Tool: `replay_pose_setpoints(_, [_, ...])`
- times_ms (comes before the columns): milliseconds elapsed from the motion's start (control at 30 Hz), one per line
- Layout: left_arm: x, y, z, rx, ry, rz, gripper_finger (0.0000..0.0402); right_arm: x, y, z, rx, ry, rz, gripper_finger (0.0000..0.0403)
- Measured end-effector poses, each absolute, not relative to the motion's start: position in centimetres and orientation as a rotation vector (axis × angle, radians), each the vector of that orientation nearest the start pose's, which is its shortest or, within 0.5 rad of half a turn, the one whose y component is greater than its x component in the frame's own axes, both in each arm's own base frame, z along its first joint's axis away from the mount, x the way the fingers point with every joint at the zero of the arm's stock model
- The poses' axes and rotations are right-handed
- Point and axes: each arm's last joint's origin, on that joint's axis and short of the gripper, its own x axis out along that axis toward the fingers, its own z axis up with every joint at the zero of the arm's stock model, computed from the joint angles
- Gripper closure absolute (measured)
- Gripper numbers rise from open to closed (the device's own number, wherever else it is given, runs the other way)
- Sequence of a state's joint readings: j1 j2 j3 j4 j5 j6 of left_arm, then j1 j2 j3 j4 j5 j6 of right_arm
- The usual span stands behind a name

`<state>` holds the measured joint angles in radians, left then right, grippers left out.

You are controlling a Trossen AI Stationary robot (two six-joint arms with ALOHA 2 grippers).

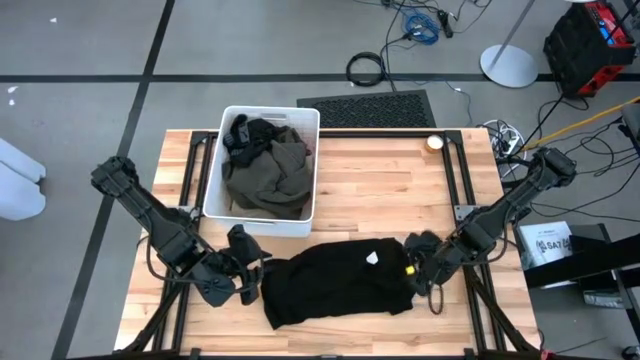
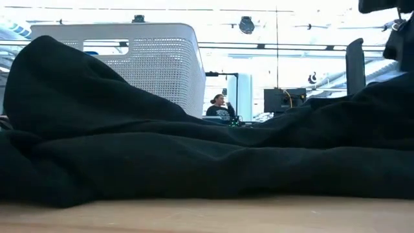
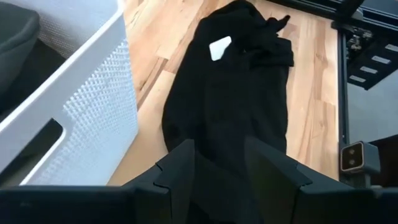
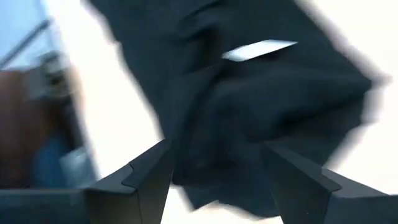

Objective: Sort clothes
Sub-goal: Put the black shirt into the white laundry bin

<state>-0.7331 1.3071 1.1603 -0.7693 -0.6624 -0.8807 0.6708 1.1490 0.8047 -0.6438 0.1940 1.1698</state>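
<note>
Black garment (image 1: 335, 282) spread flat along front edge of surface (image 1: 380, 180). Left gripper (image 1: 250, 277) fingers apart above its left end; right gripper (image 1: 420, 266) fingers apart at right end. Remaining clothes (image 1: 268, 165) heaped in white bin (image 1: 214, 170); sorting barely begun.

Bin (image 1: 262, 219) hides lower clothes (image 1: 268, 172); low view blocked.
</note>
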Motion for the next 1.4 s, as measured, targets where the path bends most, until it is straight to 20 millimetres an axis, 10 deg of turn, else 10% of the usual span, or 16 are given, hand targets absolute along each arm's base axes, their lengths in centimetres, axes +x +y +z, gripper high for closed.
replay_pose_setpoints(200, [20.6,-15.6,31.0,-0.255,0.650,0.255,0.0251,16.5,10.6,22.6,0.526,1.049,-0.441,0.0173])
replay_pose_setpoints(533, [20.6,-15.6,31.0,-0.254,0.651,0.253,0.0251,18.1,9.3,22.3,0.553,1.022,-0.444,0.0093])
replay_pose_setpoints(900, [20.6,-15.6,31.0,-0.251,0.651,0.253,0.0251,17.7,9.2,14.5,0.621,1.054,-0.354,0.0044])
replay_pose_setpoints(1167, [20.6,-15.6,31.0,-0.253,0.649,0.257,0.0251,17.2,10.9,12.0,0.480,1.130,-0.365,0.0135])
replay_pose_setpoints(1400, [20.6,-15.6,31.0,-0.260,0.647,0.260,0.0251,16.7,11.8,11.8,0.513,1.128,-0.364,0.0337])
